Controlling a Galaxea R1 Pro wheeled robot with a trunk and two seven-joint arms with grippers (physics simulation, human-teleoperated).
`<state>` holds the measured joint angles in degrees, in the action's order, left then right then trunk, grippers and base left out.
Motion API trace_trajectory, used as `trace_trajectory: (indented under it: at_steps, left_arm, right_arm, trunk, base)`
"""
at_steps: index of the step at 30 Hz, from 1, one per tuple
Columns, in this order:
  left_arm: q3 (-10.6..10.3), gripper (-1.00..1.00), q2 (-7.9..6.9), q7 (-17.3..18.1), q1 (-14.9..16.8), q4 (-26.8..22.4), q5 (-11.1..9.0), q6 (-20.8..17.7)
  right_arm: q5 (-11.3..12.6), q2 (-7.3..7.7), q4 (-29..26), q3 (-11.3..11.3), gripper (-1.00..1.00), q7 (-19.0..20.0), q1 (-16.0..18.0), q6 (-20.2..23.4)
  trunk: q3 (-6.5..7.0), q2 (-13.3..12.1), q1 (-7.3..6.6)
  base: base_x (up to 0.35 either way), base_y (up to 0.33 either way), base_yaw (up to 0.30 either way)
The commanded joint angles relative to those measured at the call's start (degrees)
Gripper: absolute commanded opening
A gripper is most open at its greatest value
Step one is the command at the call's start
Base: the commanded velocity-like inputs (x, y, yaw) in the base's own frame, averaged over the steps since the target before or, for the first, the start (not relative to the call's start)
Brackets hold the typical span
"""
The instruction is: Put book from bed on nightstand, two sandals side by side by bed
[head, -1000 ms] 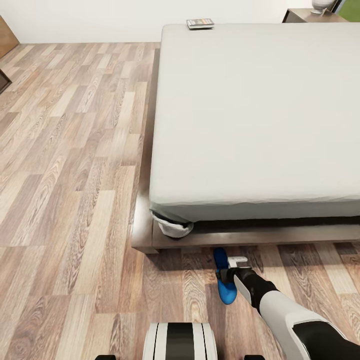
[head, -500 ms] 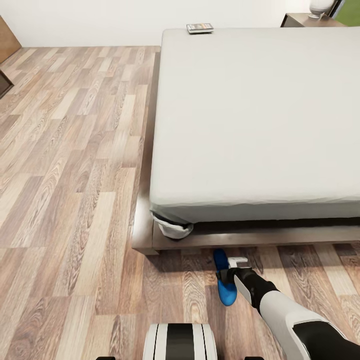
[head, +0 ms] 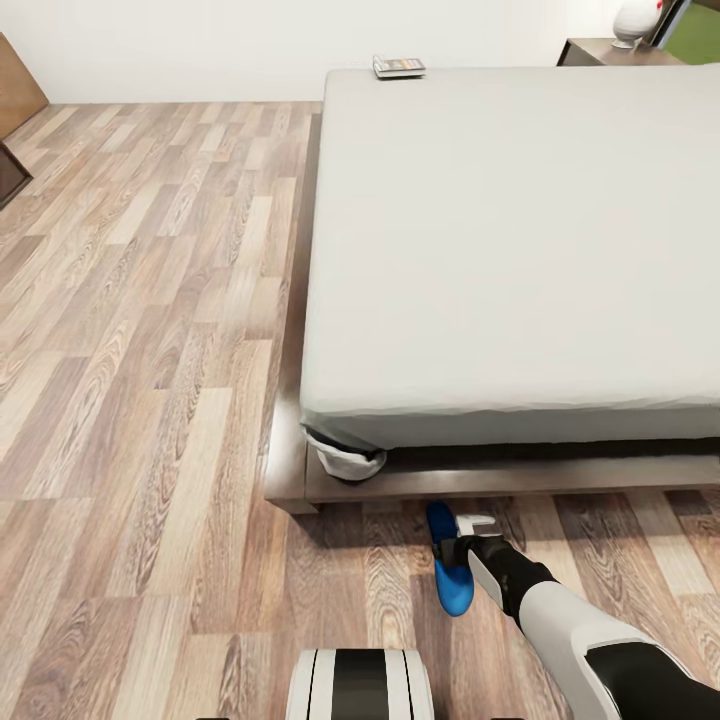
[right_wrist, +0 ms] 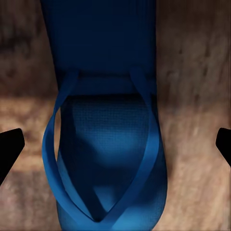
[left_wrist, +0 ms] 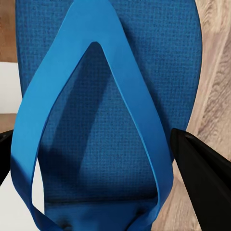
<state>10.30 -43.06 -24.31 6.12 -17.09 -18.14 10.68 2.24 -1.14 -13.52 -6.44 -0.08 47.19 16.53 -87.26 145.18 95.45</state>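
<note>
Wood plank floor (head: pixel 150 400) runs beside the bed (head: pixel 500 250). Nearest, the right gripper (head: pixel 462 545) hangs open-fingered over a blue sandal (head: pixel 447 565) on the floor by the bed's foot. Farther off, the book (head: pixel 399 67) lies at the mattress's far corner. The left gripper (left_wrist: pixel 115 159) straddles another sandal (left_wrist: pixel 106 96), fingers spread.

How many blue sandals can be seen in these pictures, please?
2. One sandal lies on the floor by the bed, under the right gripper. The other sandal sits between the fingers of the left gripper.

Blue sandal (head: pixel 448 566) flat on the wood floor by the bed (head: pixel 520 240); book (head: pixel 399 67) at its far corner.
</note>
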Motion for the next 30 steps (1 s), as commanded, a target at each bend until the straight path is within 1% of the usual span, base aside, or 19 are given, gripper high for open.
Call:
trace_trajectory:
  at_steps: [1, 17, 22, 30]
  left_arm:
    - [-0.1, -1.00, -0.01, 0.1, 0.0, 0.0, -0.6, 0.4]
    - [-0.1, -1.00, -0.01, 0.1, 0.0, 0.0, -0.5, 0.4]
    - [-0.1, -1.00, -0.01, 0.1, 0.0, 0.0, -0.5, 0.4]
    - [-0.1, -1.00, -0.01, 0.1, 0.0, 0.0, -0.5, 0.4]
  right_arm:
    - [0.2, 0.03, -0.1, -0.4, 1.00, 0.0, 0.0, 0.3]
    - [0.2, 0.00, 0.3, -0.4, 1.00, 0.0, 0.0, 0.3]
    - [0.2, 0.00, 0.4, -0.4, 1.00, 0.0, 0.0, 0.3]
    - [0.3, 0.05, 1.6, -0.4, 1.00, 0.0, 0.0, 0.0]
  trunk:
    - [-0.03, 0.0, -0.01]
    - [-0.03, 0.0, -0.01]
    - [1.08, -0.1, -0.14]
    - [1.08, -0.1, -0.14]
  base:
    - [0.000, 0.000, 0.000]
    - [0.000, 0.000, 0.000]
    - [0.000, 0.000, 0.000]
    - [0.000, 0.000, 0.000]
